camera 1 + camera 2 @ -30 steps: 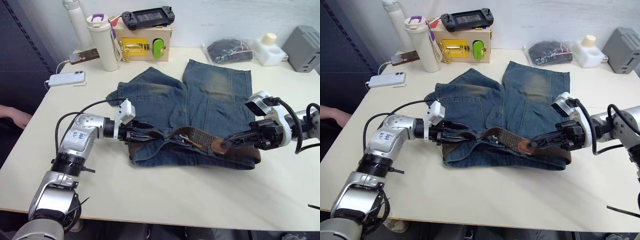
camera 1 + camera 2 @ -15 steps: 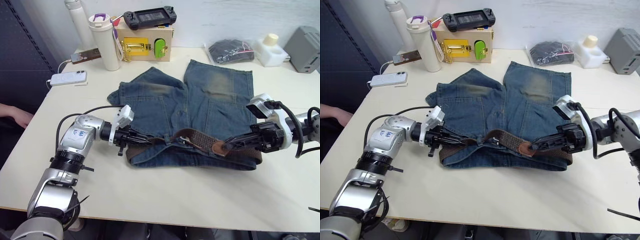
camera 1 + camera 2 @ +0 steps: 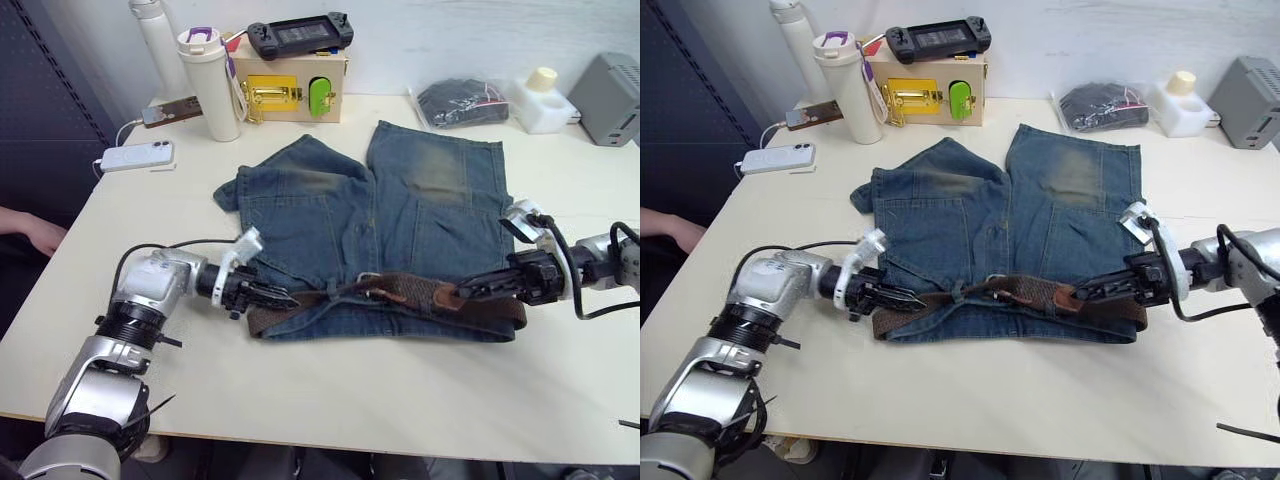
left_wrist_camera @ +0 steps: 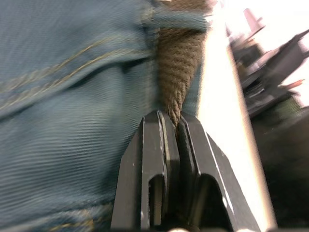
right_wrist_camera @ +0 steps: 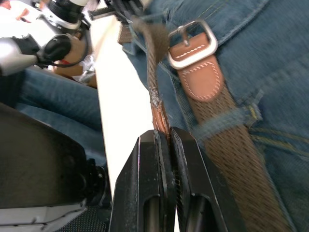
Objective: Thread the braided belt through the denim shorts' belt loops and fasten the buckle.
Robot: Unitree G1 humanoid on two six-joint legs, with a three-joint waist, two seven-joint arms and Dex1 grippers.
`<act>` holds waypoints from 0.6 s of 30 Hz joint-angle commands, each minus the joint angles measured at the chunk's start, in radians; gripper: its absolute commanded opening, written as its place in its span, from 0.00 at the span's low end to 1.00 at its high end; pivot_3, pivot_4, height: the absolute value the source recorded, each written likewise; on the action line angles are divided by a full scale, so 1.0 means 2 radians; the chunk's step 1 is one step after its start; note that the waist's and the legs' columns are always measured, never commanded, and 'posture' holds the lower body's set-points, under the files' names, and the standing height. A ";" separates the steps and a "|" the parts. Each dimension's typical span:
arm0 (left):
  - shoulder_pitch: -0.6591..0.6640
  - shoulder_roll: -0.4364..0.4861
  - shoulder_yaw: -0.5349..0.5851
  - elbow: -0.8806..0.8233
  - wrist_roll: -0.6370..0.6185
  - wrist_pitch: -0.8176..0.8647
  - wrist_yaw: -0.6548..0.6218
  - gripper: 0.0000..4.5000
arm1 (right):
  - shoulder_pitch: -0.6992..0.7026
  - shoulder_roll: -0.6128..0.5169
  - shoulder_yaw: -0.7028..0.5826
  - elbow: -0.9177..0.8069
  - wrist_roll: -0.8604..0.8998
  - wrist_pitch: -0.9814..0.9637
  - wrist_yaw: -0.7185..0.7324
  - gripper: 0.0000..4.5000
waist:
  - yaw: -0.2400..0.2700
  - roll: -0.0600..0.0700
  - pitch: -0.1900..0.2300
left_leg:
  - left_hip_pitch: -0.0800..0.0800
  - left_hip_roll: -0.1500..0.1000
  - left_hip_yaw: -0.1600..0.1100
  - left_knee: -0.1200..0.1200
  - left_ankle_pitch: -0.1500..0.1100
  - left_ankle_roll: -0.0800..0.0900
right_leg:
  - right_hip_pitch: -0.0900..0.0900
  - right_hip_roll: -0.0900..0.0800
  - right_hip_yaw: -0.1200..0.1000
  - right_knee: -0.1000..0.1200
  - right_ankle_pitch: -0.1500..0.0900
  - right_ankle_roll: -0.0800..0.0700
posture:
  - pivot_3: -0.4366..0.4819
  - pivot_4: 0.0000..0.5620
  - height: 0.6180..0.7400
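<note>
The denim shorts [image 3: 380, 225] are lying flat mid-table, the braided belt [image 3: 400, 295] running along their waistband at 6 o'clock. The left gripper [image 3: 283, 297] is clenching the belt's 9 o'clock end — the right gripper [image 3: 467, 293] is pinching its tan tip toward 3 o'clock, right of the buckle [image 5: 193, 36].

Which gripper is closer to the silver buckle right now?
Left, by a little. The right gripper pinches the braided belt well to the right of the buckle; the left gripper grips it a little closer to the buckle, near the waist's left end.
</note>
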 commanded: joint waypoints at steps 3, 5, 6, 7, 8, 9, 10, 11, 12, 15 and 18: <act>-0.008 -0.029 -0.017 0.039 0.085 -0.125 0.079 0.02 | -0.026 0.001 -0.002 0.003 0.005 -0.015 0.029 0.00 | 0.009 0.002 -0.001 | 0.000 0.000 0.000 0.001 0.000 0.000 | 0.001 0.000 0.000 0.000 0.000 0.000 | 0.48 0.27 0.22; -0.004 -0.031 -0.011 0.033 0.080 -0.136 0.068 0.20 | -0.028 0.002 0.000 0.002 0.005 -0.015 0.029 0.00 | 0.015 0.003 -0.002 | 0.000 0.000 0.000 0.002 0.000 0.000 | 0.001 0.000 0.000 0.000 0.000 0.000 | 0.48 0.27 0.22; -0.001 -0.029 -0.011 0.028 0.081 -0.143 0.063 0.26 | -0.029 0.003 0.000 0.001 0.006 -0.014 0.029 0.00 | 0.016 0.003 -0.002 | 0.000 0.000 0.000 0.003 0.000 0.000 | 0.001 0.000 0.000 0.000 0.000 0.000 | 0.48 0.27 0.22; 0.001 -0.027 -0.010 0.024 0.084 -0.155 0.063 0.35 | -0.029 0.004 0.000 0.000 0.006 -0.013 0.029 0.00 | 0.016 0.003 -0.002 | 0.000 0.000 0.000 0.003 0.000 0.000 | 0.001 0.000 0.000 0.000 0.000 0.000 | 0.48 0.27 0.22; 0.003 -0.025 -0.009 0.023 0.089 -0.167 0.068 0.43 | -0.030 0.005 0.000 -0.001 0.006 -0.011 0.029 0.00 | 0.016 0.003 -0.002 | 0.000 0.000 0.000 0.003 0.000 0.000 | 0.001 0.000 0.000 0.000 0.000 0.000 | 0.48 0.27 0.22; 0.004 -0.024 -0.008 0.022 0.093 -0.177 0.069 0.54 | -0.031 0.005 0.000 -0.001 0.006 -0.010 0.029 0.00 | 0.015 0.003 -0.002 | 0.000 0.000 0.000 0.003 0.000 0.000 | 0.001 0.000 0.000 0.000 0.000 0.000 | 0.48 0.27 0.22; 0.004 -0.023 -0.006 0.022 0.094 -0.183 0.070 0.61 | -0.031 0.006 0.000 -0.002 0.006 -0.009 0.029 0.00 | 0.015 0.003 -0.002 | 0.000 0.000 0.000 0.003 0.000 0.000 | 0.001 0.000 0.000 0.000 0.000 0.000 | 0.48 0.27 0.22; 0.005 -0.021 0.001 0.015 0.089 -0.185 0.069 0.69 | -0.032 0.007 0.001 -0.001 0.004 -0.007 0.029 0.00 | 0.014 0.003 -0.002 | 0.000 0.000 0.000 0.002 0.000 0.000 | 0.001 0.000 0.000 0.000 0.000 0.000 | 0.48 0.27 0.22; 0.004 -0.019 0.009 0.006 0.084 -0.184 0.069 0.69 | -0.033 0.009 0.000 0.000 0.002 -0.004 0.029 0.00 | 0.013 0.003 -0.002 | 0.000 0.000 0.000 0.002 0.000 0.000 | 0.001 0.000 0.000 0.000 0.000 0.000 | 0.48 0.27 0.22; 0.002 -0.010 0.034 -0.038 0.063 -0.170 0.072 0.69 | -0.034 0.011 -0.002 0.001 0.002 0.003 0.029 0.00 | 0.012 0.003 -0.002 | 0.000 0.000 0.000 0.002 0.000 0.000 | 0.000 0.000 0.000 0.000 0.000 0.000 | 0.48 0.27 0.22; 0.011 0.002 0.055 -0.095 0.042 -0.147 0.077 0.69 | -0.032 0.010 -0.008 -0.007 0.009 0.014 0.029 0.00 | 0.010 0.003 -0.002 | -0.001 0.000 0.000 0.001 0.000 0.000 | 0.000 0.000 0.000 0.000 0.000 0.000 | 0.48 0.27 0.22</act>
